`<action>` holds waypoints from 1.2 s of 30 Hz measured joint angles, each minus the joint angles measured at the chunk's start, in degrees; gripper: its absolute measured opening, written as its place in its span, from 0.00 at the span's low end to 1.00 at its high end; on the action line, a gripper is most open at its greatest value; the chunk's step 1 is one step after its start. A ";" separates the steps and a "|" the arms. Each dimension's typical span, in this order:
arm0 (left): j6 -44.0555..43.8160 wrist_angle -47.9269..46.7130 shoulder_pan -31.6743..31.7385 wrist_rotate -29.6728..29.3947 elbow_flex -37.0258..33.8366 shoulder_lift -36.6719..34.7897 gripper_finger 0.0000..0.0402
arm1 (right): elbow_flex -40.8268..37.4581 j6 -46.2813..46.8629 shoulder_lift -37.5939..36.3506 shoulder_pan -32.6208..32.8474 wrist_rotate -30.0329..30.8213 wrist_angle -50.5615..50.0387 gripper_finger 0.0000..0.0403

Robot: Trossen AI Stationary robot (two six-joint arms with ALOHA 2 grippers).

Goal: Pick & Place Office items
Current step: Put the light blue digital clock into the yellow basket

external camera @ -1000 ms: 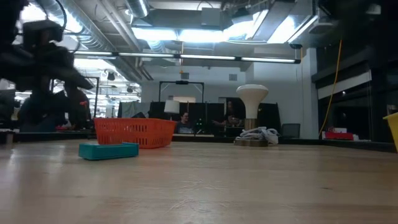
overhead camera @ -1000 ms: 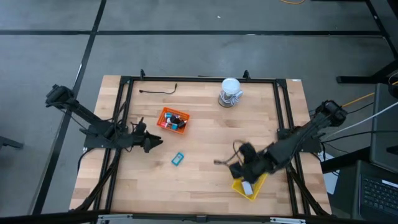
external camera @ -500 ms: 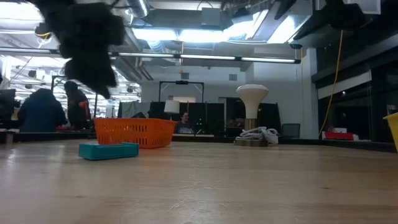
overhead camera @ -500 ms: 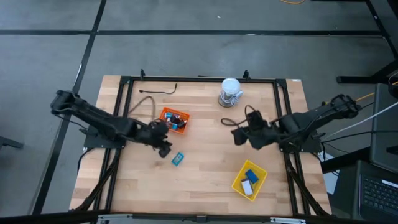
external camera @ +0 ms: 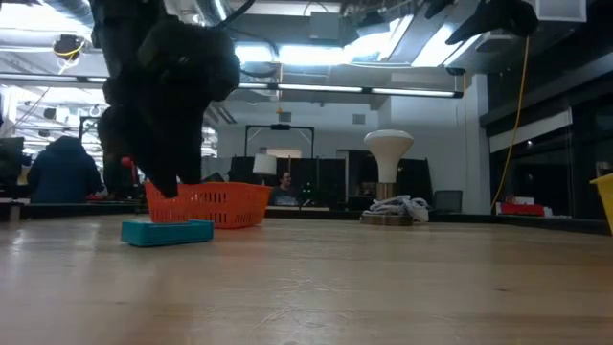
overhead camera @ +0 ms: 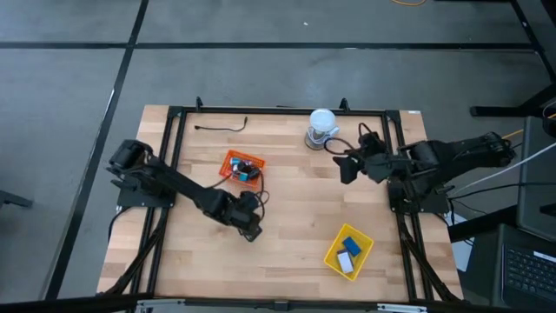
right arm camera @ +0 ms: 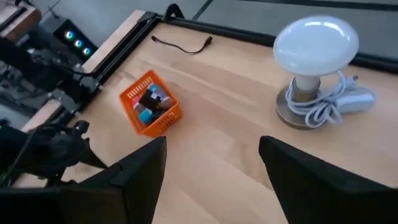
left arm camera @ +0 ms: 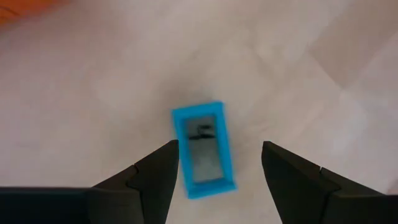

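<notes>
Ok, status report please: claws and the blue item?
Left claw open over blue item, not gripping. Right claw open, waiting near lamp. Nothing in the way.

Even, soft overhead light covers the wooden table (overhead camera: 287, 183) in the high view, with only faint shadows under the arms. In the low view, bright ceiling light strips (external camera: 316, 53) glare white against a dim room, and the near arm (external camera: 163, 96) is a dark, blurred silhouette. The left wrist view is washed out and pale; the blue item (left arm camera: 204, 149) is smeared and soft-edged. The right wrist view is evenly lit, with the white lamp (right arm camera: 316, 43) bright and nearly overexposed.
</notes>
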 joint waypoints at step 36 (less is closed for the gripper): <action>-5.41 -17.28 2.74 -1.85 21.08 7.75 0.64 | 0.00 -21.07 -6.35 -5.91 -9.21 2.29 0.67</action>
